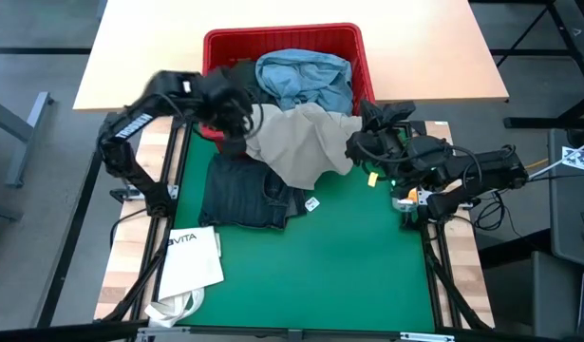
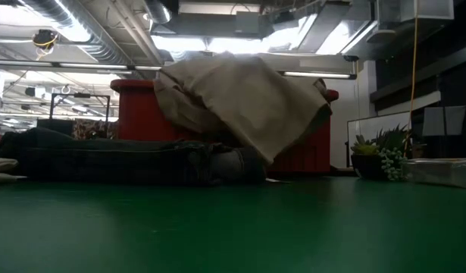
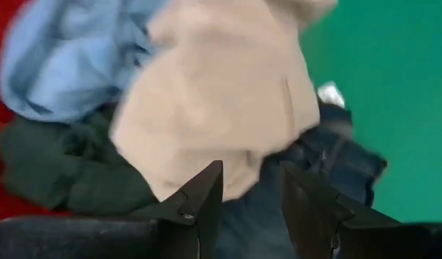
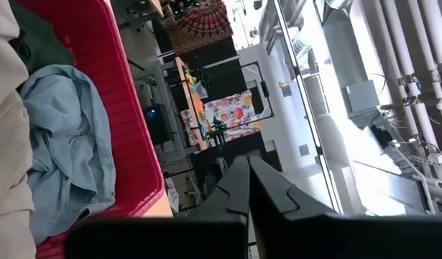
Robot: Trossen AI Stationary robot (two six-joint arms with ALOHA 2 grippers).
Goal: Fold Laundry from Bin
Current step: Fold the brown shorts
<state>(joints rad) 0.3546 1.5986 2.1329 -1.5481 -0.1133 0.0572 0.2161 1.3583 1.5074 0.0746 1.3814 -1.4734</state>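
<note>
High view: left pincer (image 1: 236, 122) poised over khaki trousers (image 1: 301, 141).

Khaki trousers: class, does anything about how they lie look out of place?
Yes. The khaki trousers hang half out of the red bin, draped over its front rim and onto the dark jeans lying on the green mat, neither binned nor folded.

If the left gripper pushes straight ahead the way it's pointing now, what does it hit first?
Most likely the tan trousers, hanging out of the bin; the left gripper, fingers apart, points at their lower edge, dark jeans just beneath. Depth is unclear.
</note>
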